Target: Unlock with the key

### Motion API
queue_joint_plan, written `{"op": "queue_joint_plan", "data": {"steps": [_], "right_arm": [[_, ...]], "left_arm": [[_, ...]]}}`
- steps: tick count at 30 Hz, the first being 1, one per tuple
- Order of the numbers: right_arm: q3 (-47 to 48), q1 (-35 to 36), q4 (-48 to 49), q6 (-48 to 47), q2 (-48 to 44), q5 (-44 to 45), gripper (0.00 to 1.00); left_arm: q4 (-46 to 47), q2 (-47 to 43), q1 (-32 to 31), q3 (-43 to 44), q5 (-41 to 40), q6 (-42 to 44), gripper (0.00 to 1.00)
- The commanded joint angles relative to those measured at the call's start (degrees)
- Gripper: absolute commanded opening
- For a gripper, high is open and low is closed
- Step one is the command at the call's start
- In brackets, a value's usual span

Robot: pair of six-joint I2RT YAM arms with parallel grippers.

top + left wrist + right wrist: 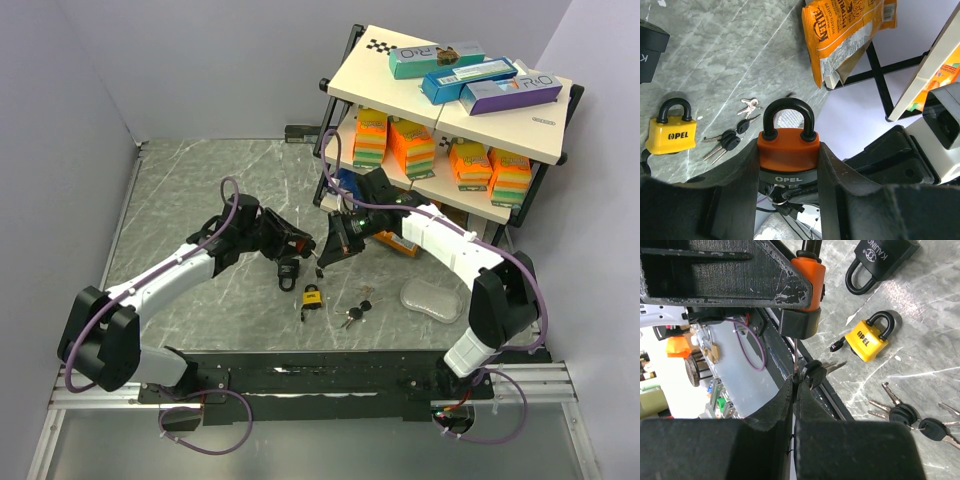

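My left gripper (788, 167) is shut on an orange OPEL padlock (787, 147) with a black shackle, held above the table with its grey base toward my right gripper. In the right wrist view the padlock (810, 275) hangs above my right gripper (794, 382), which is shut on a key (795, 357). The key's thin blade points straight up and reaches the padlock's base. A second black-headed key (812, 374) dangles from the same ring. In the top view the left gripper (292, 246) and right gripper (334, 246) meet over the table's middle.
A yellow OPEL padlock (312, 298) and a black padlock (288, 272) lie on the table below the grippers, with loose key bunches (355, 315) beside them. A clear lid (432, 298) lies to the right. A shelf rack (450, 110) and an orange chip bag (845, 35) stand behind.
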Motion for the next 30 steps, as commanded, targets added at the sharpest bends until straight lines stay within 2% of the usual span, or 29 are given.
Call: {"op": "queue_joint_plan", "data": {"steps": [1,30], "right_arm": [[2.9,0.0,0.5,-0.2,0.6,-1.0,0.0],[4.0,-0.8,4.1,3.3,4.1,-4.1,0.0]], "left_arm": [[1.1,-0.5,-0.6,2.3,2.3,0.7,0.01],[3.2,-0.1,-2.3,1.9,4.3,1.3,0.01]]}}
